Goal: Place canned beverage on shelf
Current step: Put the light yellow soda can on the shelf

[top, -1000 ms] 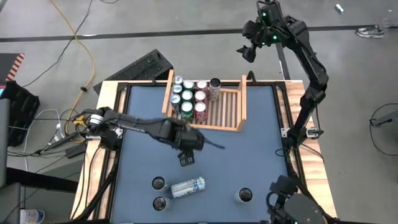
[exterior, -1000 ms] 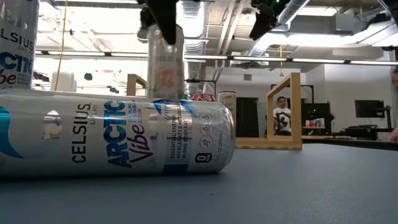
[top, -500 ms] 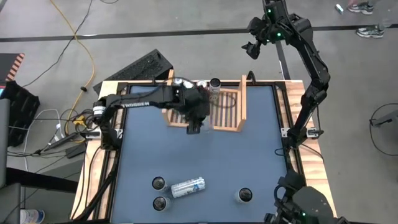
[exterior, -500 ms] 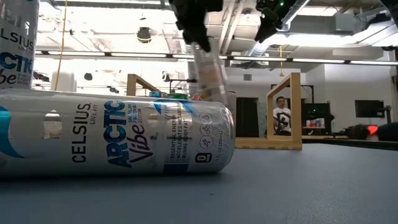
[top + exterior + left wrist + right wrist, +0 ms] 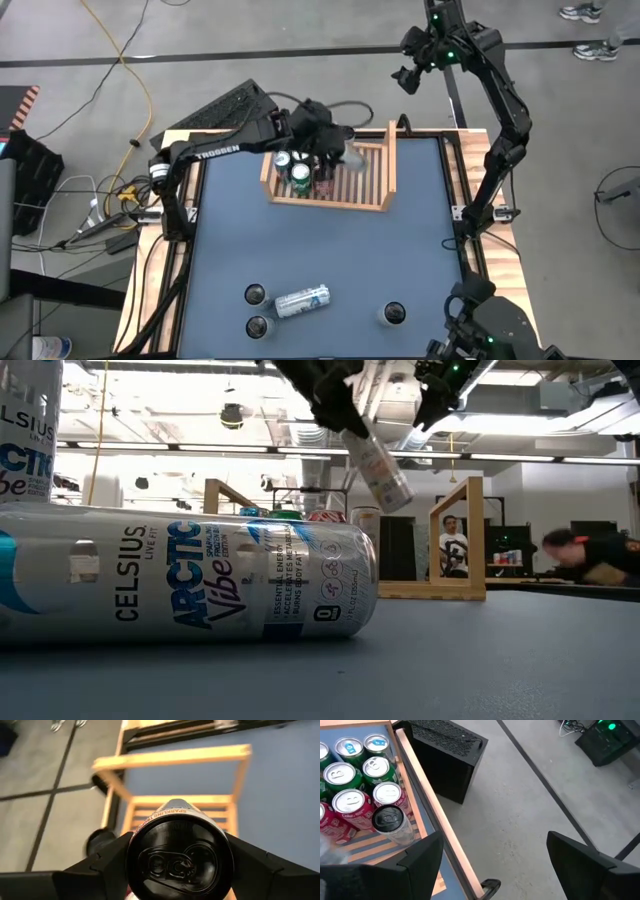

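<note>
Left end effector [image 5: 335,158] grips tilted can [image 5: 377,468] above shelf [image 5: 390,165]; cans [image 5: 298,170] crowd below.

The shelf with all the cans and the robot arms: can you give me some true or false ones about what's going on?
1. The left gripper holds a can in the air over the shelf. True.
2. The held can stands straight up. False: it is tilted.
3. A Celsius can lies on its side on the table. True.
4. The right gripper holds a can too. False: it is open and empty, raised beyond the table's far edge.
5. The shelf has no cans in it. False: green cans and red cans stand in rows.
</note>
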